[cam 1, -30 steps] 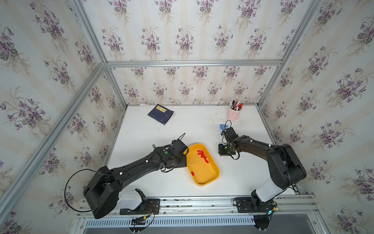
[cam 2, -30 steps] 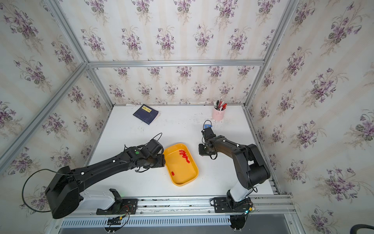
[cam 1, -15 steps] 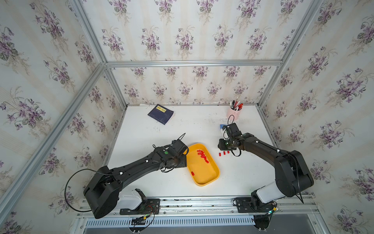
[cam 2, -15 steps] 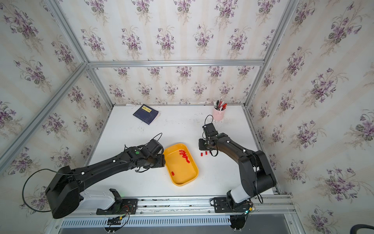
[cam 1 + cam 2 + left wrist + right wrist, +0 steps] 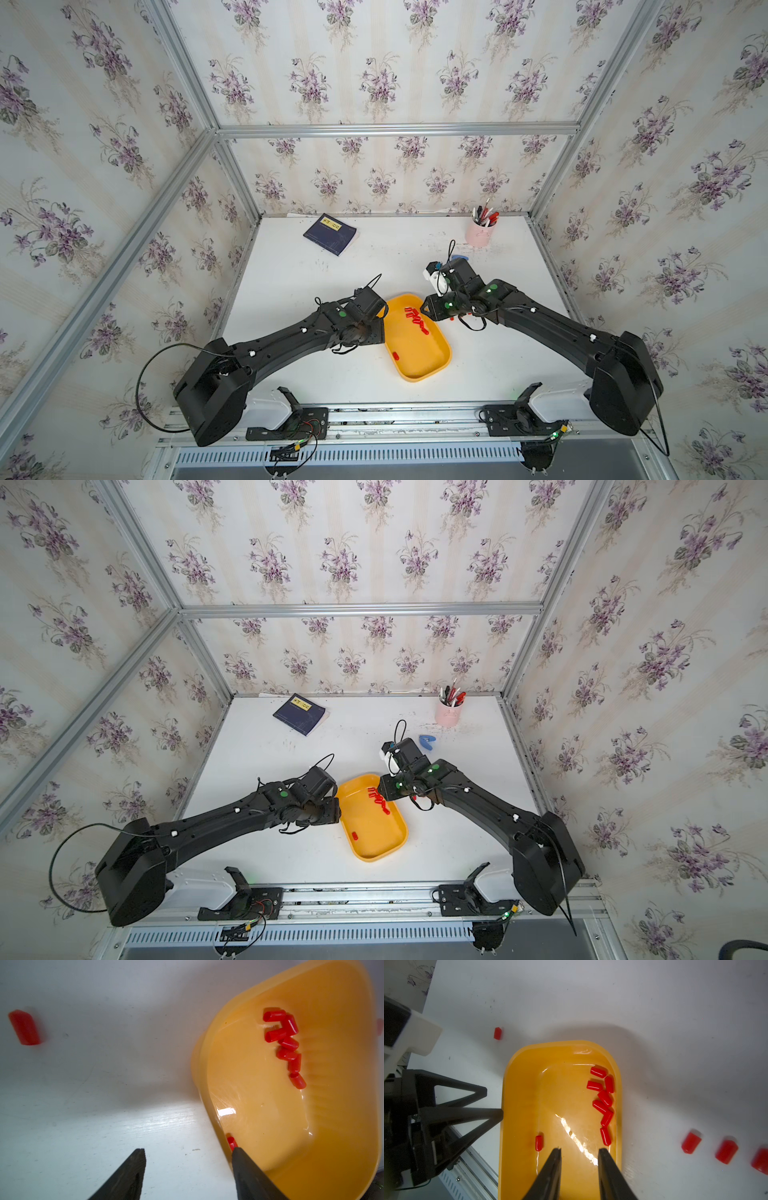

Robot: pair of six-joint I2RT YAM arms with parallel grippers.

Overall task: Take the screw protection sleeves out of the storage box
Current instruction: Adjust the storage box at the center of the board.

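The right gripper (image 5: 579,1153) hangs over the storage box (image 5: 506,1084). Its two fingers are apart, and there is nothing between them. The left gripper (image 5: 188,1150) is down low at the left long side of the box. Its fingers are wide apart too, and they hold nothing. One finger tip is right at the box's rim. The other is over the bare worktop (image 5: 374,257).

The box lies near the middle of the worktop, a bit nearer the front edge than the back edge. It is turned a little. Eight screw protection sleeves (image 5: 604,1097) lie inside it. Seven are in a bunch along its right long side, toward the back end. A lone sleeve (image 5: 538,1142) lies near its left long side.

Four more red sleeves are out on the worktop. A row of three sleeves (image 5: 726,1151) lies just to the right of the box. A single sleeve (image 5: 497,1033) lies near the box's back left corner.

A dark blue book (image 5: 330,234) lies near the worktop's back left corner. A pink pen cup (image 5: 479,235) stands near the back right corner. A small blue thing (image 5: 427,741) lies just in front of the cup.
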